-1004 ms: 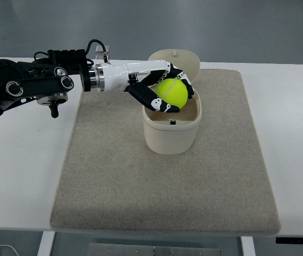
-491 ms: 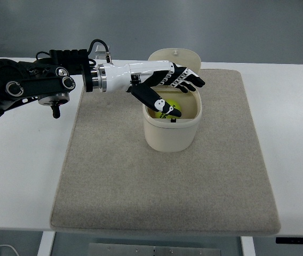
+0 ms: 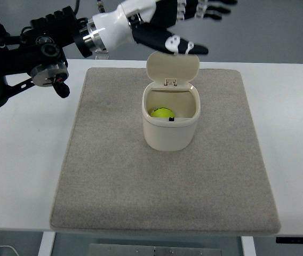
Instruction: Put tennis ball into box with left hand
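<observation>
Beige mat (image 3: 114, 176), tennis ball (image 3: 162, 112) inside box (image 3: 170, 133), left hand (image 3: 186, 21) splayed empty above

A beige felt mat (image 3: 114, 176) lies on the white surface (image 3: 18, 176), covering its middle. The cream plastic box (image 3: 170, 130) stands on the mat's far half, near the centre line, its hinged lid (image 3: 173, 66) raised upright at the back. The yellow-green tennis ball (image 3: 161, 112) sits inside the box, toward its left. The black-and-white robot left hand (image 3: 186, 21) hangs above and behind the lid, apart from it.
</observation>
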